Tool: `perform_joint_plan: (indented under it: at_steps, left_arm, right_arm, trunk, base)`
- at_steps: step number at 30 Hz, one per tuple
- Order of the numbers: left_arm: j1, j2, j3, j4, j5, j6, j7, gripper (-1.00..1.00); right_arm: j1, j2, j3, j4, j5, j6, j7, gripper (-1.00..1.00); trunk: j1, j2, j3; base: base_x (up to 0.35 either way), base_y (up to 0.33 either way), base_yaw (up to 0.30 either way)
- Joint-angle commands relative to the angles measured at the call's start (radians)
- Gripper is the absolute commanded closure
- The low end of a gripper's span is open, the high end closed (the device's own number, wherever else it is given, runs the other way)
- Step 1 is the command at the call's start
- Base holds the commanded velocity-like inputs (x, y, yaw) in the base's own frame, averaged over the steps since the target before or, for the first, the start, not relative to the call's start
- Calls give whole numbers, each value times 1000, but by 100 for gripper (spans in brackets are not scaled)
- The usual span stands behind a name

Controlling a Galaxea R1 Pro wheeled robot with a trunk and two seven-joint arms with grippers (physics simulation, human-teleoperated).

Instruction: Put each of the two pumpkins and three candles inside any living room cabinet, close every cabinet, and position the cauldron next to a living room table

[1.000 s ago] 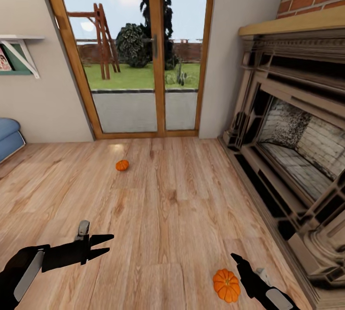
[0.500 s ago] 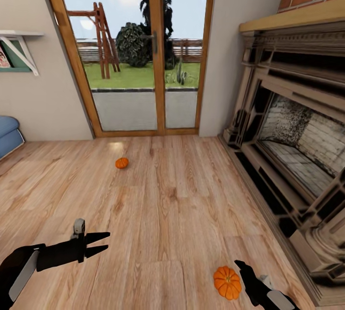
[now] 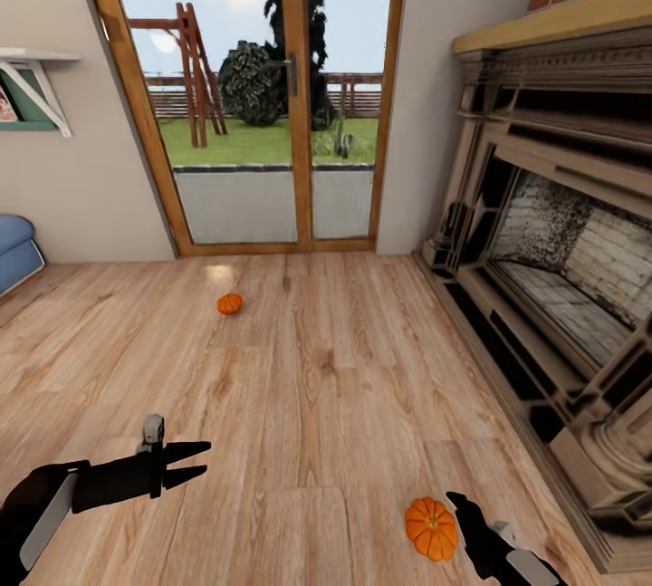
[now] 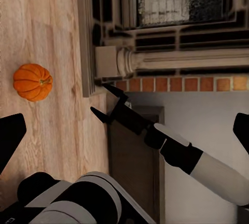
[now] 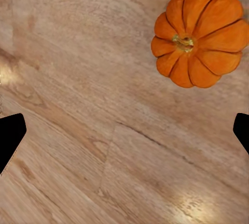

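Two orange pumpkins lie on the wooden floor. The near pumpkin (image 3: 431, 527) rests just left of my right gripper (image 3: 464, 518), which hangs open a little above the floor beside it. In the right wrist view this pumpkin (image 5: 199, 36) sits off to one side, outside the wide gap of the right gripper (image 5: 124, 133). The far pumpkin (image 3: 229, 303) lies alone near the glass door. My left gripper (image 3: 197, 461) is open and holds nothing, low over the floor. Its wrist view shows the near pumpkin (image 4: 32, 82) and the right gripper (image 4: 106, 102).
An ornate grey-black fireplace surround (image 3: 543, 278) runs along the right side, its base close to the right arm. A wood-framed glass door (image 3: 272, 97) stands ahead. A blue sofa corner (image 3: 14, 251) and a wall shelf (image 3: 32, 83) are at the left.
The view has tilted slightly. The right gripper has drawn back a little toward me beside the near pumpkin. The left gripper has barely moved.
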Motion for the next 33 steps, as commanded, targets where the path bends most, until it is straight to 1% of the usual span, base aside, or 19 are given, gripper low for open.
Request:
perform_joint_plan:
  at_steps: [1,2,4,5,10,11,13,14,17,19,22,26,33]
  left_arm:
    - [0,0,0,0,0,0,0,-100]
    - [0,0,0,0,0,0,0,-100]
    - [0,0,0,0,0,0,0,-100]
    - [0,0,0,0,0,0,0,-100]
    - [0,-1,-3,1,0,0,0,-100]
    - [0,-1,-3,1,0,0,0,-100]
    - [0,-2,-3,1,0,0,0,-100]
    - [0,-2,-3,1,0,0,0,-100]
    - [0,-2,-3,1,-1,0,0,-100]
    - [0,-2,-3,1,-1,0,0,-100]
    - [0,-2,-3,1,-1,0,0,-100]
    - [0,-2,-3,1,-1,0,0,-100]
    - [0,-1,-3,1,-1,0,0,-100]
  right_arm:
    - [1,0,-12,0,-4,0,0,-100]
    - [0,0,-18,0,-5,-1,0,-100]
    - [0,0,-47,0,-8,-1,0,-100]
    - [1,0,-56,1,-9,-1,0,-100]
    - [1,0,-142,1,-11,-5,1,-100]
    - [1,0,-150,1,-11,-4,2,-100]
    - [2,0,-178,1,-12,-4,8,-100]
    - [2,0,-185,1,-12,-4,9,-100]
    - [4,0,-226,2,-13,-1,15,-100]
    - [5,0,-241,2,-13,2,18,-100]
    - [7,0,-252,2,-9,1,22,-100]
    - [7,0,-251,1,0,-5,22,-100]
    - [8,1,-250,1,-3,-4,25,-100]
  trunk:
    - [4,-7,-3]
    - [8,-14,-6]
    - [15,-28,-13]
    - [19,-35,-16]
    - [38,-70,-31]
    - [42,-77,-35]
    - [50,-91,-41]
    - [54,-98,-44]
    - [65,-119,-53]
    - [73,-133,-60]
    - [84,-154,-69]
    - [100,-182,-82]
    - [127,-231,-103]
  base:
    - [0,0,0]
    - [0,0,0]
    - [0,0,0]
    - [0,0,0]
    - [0,0,0]
    - [0,0,0]
    - [0,0,0]
    - [0,0,0]
    - [0,0,0]
    - [0,0,0]
    - [0,0,0]
    - [0,0,0]
    - [0,0,0]
